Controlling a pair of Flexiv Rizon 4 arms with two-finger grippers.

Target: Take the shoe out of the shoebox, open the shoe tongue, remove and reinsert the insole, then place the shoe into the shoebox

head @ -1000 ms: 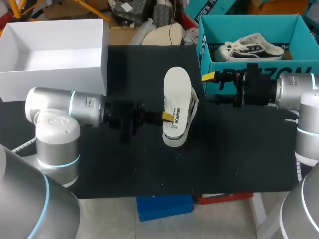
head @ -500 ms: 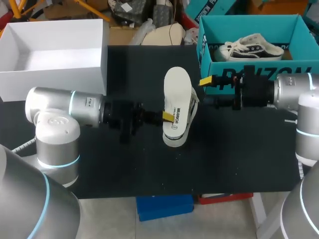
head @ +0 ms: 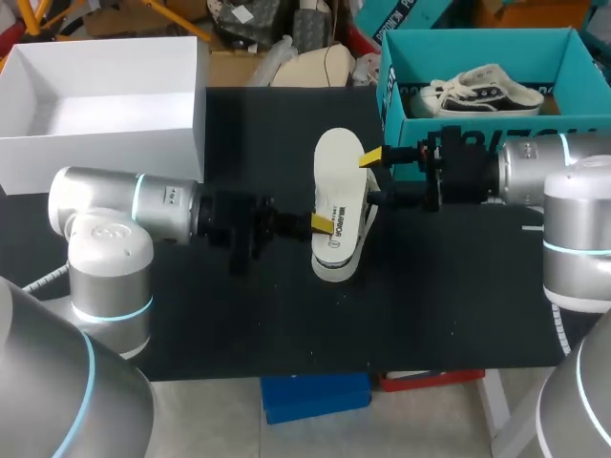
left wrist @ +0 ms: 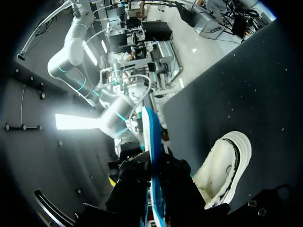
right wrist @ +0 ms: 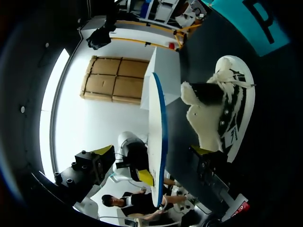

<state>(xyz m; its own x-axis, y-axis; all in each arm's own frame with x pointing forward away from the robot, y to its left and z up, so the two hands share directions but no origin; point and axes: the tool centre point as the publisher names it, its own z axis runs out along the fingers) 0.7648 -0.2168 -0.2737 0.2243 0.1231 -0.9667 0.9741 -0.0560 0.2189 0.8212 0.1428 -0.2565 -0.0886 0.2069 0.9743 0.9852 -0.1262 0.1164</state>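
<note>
Holding the insole (head: 340,167) flat, clamped in my left hand (head: 320,224). Right hand (head: 374,177) is spread wide, fingers either side of the insole (touching? cannot tell). Shoe (left wrist: 222,165) lies on the counter (head: 430,286), just below.

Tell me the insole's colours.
The insole has a white face with blue along its edge; the right wrist view shows it best.

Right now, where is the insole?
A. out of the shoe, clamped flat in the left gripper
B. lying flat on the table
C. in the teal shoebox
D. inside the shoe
A: the insole is held flat in the left gripper, while the shoe lies below it on the table.
</note>
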